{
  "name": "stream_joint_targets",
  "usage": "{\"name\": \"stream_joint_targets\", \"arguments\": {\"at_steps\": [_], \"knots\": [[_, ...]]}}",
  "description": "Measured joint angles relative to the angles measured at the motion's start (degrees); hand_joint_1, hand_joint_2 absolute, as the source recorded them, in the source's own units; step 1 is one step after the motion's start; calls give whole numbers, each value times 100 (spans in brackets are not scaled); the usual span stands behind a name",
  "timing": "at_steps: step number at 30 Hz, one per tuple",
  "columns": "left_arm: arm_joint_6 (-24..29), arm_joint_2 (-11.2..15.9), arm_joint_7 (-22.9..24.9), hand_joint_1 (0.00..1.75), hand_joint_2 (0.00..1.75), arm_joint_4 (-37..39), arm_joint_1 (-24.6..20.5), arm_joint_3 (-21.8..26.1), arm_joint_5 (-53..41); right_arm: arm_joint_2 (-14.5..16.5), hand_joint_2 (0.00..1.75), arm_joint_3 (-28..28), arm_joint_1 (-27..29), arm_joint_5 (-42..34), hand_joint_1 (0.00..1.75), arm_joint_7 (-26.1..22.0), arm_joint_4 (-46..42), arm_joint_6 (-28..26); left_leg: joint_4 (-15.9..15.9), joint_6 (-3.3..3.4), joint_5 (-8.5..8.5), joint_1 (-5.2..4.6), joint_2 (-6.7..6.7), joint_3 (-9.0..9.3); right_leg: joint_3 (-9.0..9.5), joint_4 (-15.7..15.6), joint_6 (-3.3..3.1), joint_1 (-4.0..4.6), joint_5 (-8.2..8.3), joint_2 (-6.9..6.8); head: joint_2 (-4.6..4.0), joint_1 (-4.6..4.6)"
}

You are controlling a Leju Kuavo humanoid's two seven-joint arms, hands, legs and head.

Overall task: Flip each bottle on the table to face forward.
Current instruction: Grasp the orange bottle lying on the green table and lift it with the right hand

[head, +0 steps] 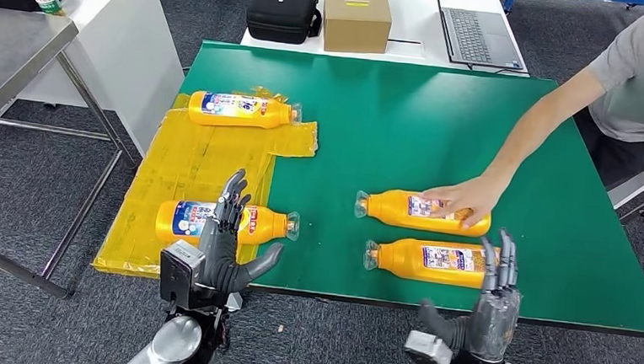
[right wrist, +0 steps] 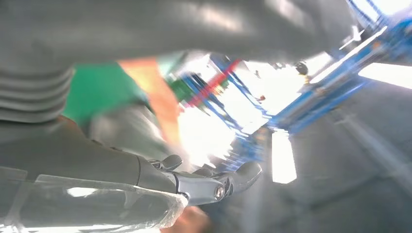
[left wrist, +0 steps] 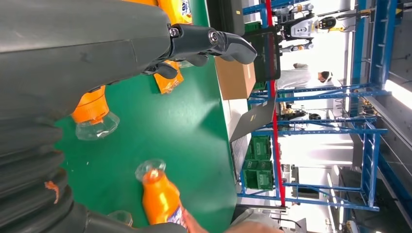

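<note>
Left hand [head: 223,248] of mine — fingers spread, empty — over the near-left orange plastic bottle [head: 183,221] lying on yellow sheeting [head: 176,160]. Two more orange bottles [head: 432,260] lie on the green tabletop [head: 373,126]; a person's hand [head: 461,199] touches one. Right hand [head: 490,302] — spread, empty.

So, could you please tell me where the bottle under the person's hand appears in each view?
Head view: bottle lies right of centre on the green table, under the person's hand.
Left wrist view: same bottle at the bottom edge, cap first.
Right wrist view: too blurred to tell.
Shared landmark: the green table.
</note>
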Motion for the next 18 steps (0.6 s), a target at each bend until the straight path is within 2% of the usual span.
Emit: {"name": "stream_joint_targets", "arguments": {"at_steps": [5,14,18], "knots": [[-7,2,-28,0,175,-1,31,1,57,-16,175,-218,9,686,0,0,-141,-2,0,0,0,0,-1,0,2,0,0,-1,0,-1,0,-1],[-9,2,-42,0,175,-39,93,7,53,0,175,-958,-77,1642,0,26,-209,-2,0,0,0,-2,-1,0,4,0,1,-1,1,-1,0,-1],[-57,2,-9,0,175,-47,111,9,32,-66,175,-1175,-152,2264,0,427,-214,-2,0,0,0,-1,-1,0,3,0,1,0,1,-1,0,-2]]}}
